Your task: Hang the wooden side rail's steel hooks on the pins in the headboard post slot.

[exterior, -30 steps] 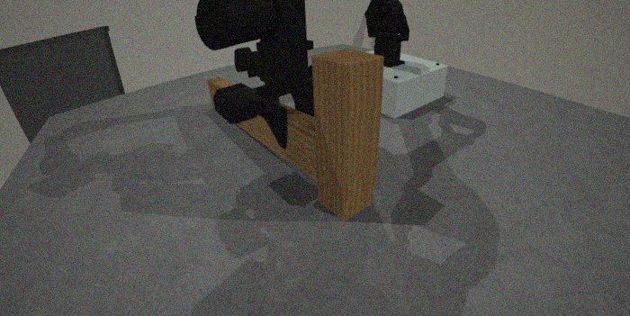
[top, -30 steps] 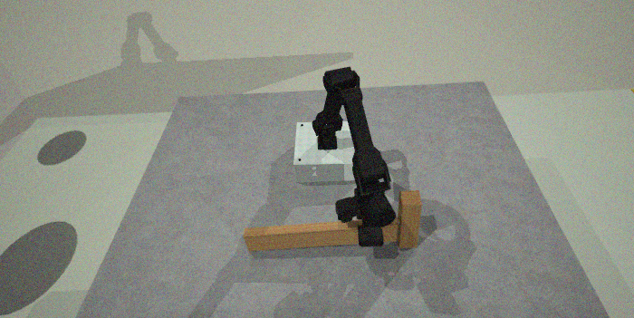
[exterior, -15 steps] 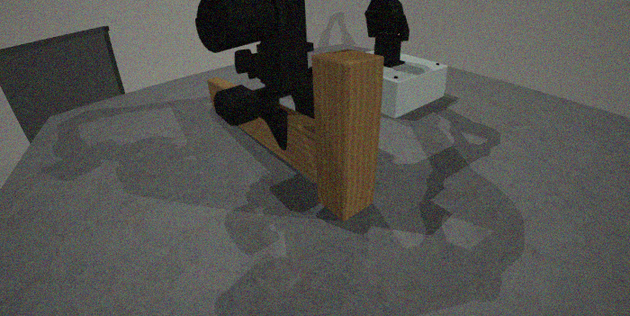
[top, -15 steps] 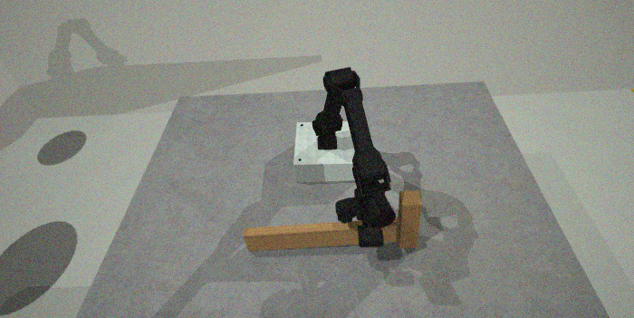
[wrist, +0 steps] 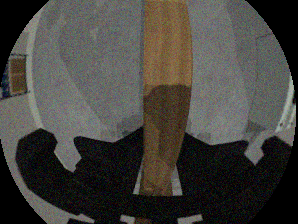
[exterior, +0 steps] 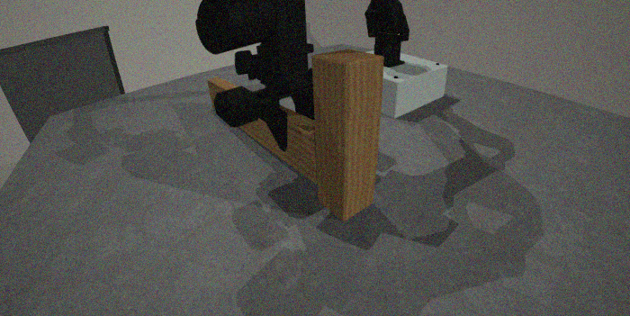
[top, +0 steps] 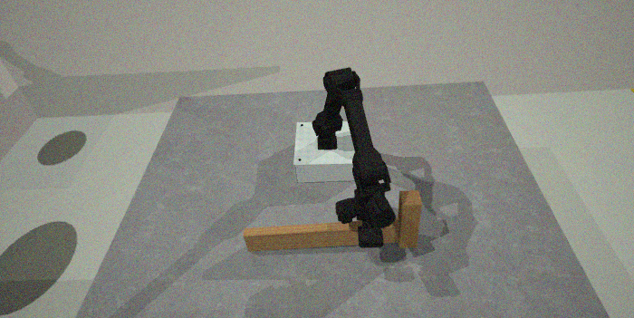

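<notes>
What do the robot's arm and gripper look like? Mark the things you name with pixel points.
The arm [top: 362, 129] [exterior: 389, 15] is matte black, with chunky joints and slimmer links between. The gripper [top: 370, 236] [exterior: 294, 123] [wrist: 158, 127] is black too, with tapered, pointed fingers [exterior: 280, 130]. I can't make out any cables or markings.

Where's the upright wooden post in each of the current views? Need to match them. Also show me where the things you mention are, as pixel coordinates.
Top: upright brown wooden post [top: 409, 221] [exterior: 346, 137], right of centre, lower half, at the long wooden rail's [top: 301, 236] [exterior: 297, 143] [wrist: 167, 45] right end.
Exterior: centre, in front of the rail.
Wrist: can't identify it.
Shared landmark: the rail, gripped by the black gripper [top: 370, 237] [exterior: 292, 130] [wrist: 158, 127].
</notes>
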`<state>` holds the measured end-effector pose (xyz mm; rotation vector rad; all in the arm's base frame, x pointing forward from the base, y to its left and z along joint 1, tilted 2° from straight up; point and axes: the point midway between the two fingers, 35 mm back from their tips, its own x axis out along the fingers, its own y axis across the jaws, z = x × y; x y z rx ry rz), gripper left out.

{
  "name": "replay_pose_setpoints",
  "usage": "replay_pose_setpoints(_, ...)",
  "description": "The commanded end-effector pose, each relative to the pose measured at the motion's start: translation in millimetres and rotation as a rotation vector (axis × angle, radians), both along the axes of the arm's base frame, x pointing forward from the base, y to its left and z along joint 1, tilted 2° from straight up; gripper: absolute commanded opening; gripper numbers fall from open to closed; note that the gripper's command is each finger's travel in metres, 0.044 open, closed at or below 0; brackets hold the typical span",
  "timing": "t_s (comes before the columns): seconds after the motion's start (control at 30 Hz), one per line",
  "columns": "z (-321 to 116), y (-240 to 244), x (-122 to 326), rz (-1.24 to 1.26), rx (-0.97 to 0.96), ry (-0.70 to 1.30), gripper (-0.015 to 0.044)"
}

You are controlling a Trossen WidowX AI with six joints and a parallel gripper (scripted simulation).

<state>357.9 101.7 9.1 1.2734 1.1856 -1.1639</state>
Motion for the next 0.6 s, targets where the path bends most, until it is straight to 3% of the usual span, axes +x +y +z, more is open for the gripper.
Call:
replay_pose_setpoints(0.0, -1.3, 1.0, 0.9, 0.001, 0.006, -0.003, 0.0)
replay_pose_setpoints(0.37, -3.0, 1.1, 1.0, 0.001, 0.006, -0.003, 0.0)
replay_pose_setpoints(0.57, -0.9, -0.1, 0.1, -0.002, 0.001, -0.001, 0.0157)
